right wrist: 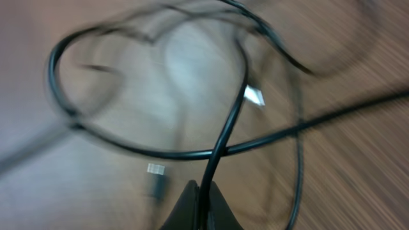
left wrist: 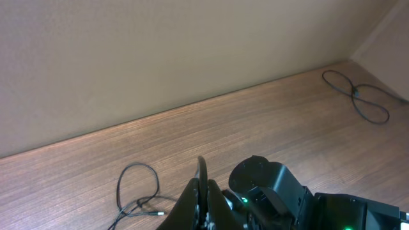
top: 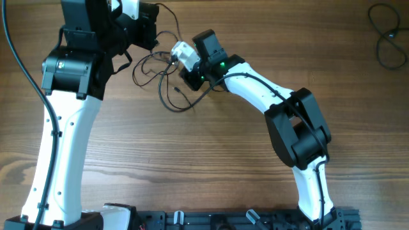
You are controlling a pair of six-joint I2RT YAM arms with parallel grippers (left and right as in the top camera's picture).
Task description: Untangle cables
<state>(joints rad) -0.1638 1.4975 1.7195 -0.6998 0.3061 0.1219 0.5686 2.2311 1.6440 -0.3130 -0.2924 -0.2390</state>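
A tangle of thin black cables [top: 160, 73] lies at the table's upper middle, with both grippers over it. In the left wrist view my left gripper [left wrist: 206, 190] is shut on one black cable strand [left wrist: 202, 167] that rises between the fingers, and a loose loop with a plug [left wrist: 137, 190] lies on the wood to its left. My right gripper [right wrist: 203, 189] is shut on another cable strand [right wrist: 222, 144] lifted off the table. Loops cross beneath it, beside a small plug [right wrist: 155, 174]. From overhead, the left gripper [top: 152, 39] and right gripper [top: 172, 59] sit close together.
A separate looped black cable [top: 386, 35] lies at the far right corner, also in the left wrist view [left wrist: 358, 96]. The right arm's black wrist [left wrist: 275, 191] sits well below the left fingers. A wall [left wrist: 160, 57] runs along the table's far edge.
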